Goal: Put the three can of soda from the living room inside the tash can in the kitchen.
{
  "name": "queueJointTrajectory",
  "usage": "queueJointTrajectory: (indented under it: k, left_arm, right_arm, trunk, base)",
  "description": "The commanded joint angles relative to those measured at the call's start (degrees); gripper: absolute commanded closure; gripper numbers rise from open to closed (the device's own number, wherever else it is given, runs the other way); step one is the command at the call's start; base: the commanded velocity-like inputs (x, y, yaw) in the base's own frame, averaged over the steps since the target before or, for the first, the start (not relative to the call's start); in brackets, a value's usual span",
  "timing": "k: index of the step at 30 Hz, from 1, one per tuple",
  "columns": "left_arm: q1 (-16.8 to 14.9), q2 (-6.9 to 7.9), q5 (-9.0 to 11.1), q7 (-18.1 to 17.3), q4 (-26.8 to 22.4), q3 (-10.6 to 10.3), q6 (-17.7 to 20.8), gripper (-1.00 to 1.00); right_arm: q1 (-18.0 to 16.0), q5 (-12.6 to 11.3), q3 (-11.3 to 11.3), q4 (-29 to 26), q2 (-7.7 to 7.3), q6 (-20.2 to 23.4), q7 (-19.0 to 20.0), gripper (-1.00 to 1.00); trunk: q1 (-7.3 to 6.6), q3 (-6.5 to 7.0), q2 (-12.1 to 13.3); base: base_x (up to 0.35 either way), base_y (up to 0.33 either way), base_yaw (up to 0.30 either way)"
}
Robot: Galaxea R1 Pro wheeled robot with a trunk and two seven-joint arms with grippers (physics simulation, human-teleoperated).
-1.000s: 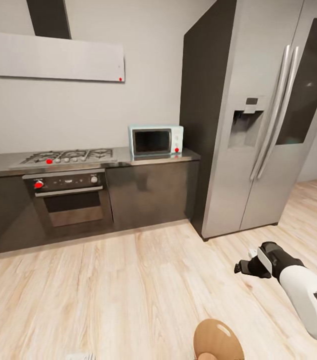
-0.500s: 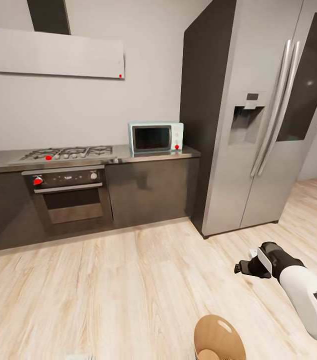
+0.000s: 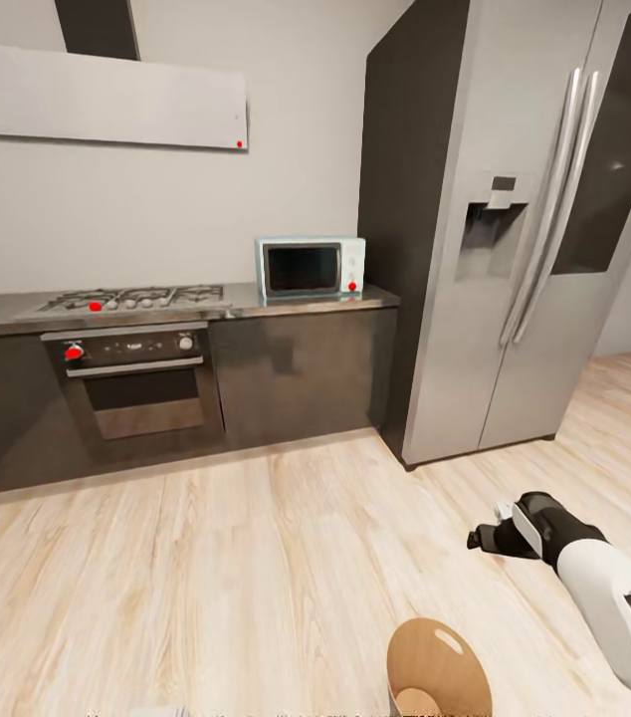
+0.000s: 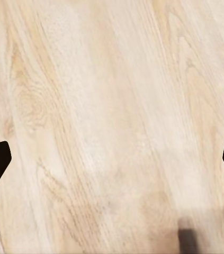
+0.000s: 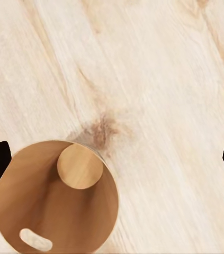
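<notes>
Trash can (image 5: 53,198) stands upright on the pale wood floor (image 3: 206,588) directly below the right gripper (image 5: 112,159), mouth up and axis vertical, offset toward one fingertip; it is nearer the right arm than the left. Both grippers are spread wide and hold nothing; left gripper (image 4: 112,159) faces bare floor. No cans or legible writing visible.

Count of items, kitchen scene

One round tapered bin with copper-brown inside (image 3: 438,665); one mint-green microwave (image 3: 311,267); one built-in dark oven (image 3: 136,383); one steel gas hob (image 3: 126,297); one tall steel double-door fridge (image 3: 544,229); one white wall hood panel (image 3: 106,100); one black right tool (image 3: 495,539).
</notes>
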Motion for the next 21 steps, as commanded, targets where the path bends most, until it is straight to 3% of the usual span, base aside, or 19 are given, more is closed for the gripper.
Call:
queueJointTrajectory:
  k: [1, 12, 21]
  left_arm:
    - [0.0, 0.0, 0.0, 0.0, 0.0, 0.0, 0.0, -1.0]
    - [0.0, 0.0, 0.0, 0.0, 0.0, 0.0, 0.1, -1.0]
    - [0.0, 0.0, 0.0, 0.0, 0.0, 0.0, 0.1, -1.0]
  right_arm:
    - [0.1, 0.0, 0.0, 0.0, -0.02, -0.1, 0.0, -1.0]
    - [2.0, 0.0, 0.1, 0.8, 0.27, -0.9, 0.0, -1.0]
    - [5.6, -0.2, 0.2, 2.4, 0.62, -5.6, 0.0, -1.0]
  trunk:
    - [0.23, -0.18, -0.4]
    - [2.64, -2.16, -4.8]
    - [4.62, -3.77, -8.4]
  base:
    - [0.0, 0.0, 0.0]
    - [0.0, 0.0, 0.0]
    - [0.0, 0.0, 0.0]
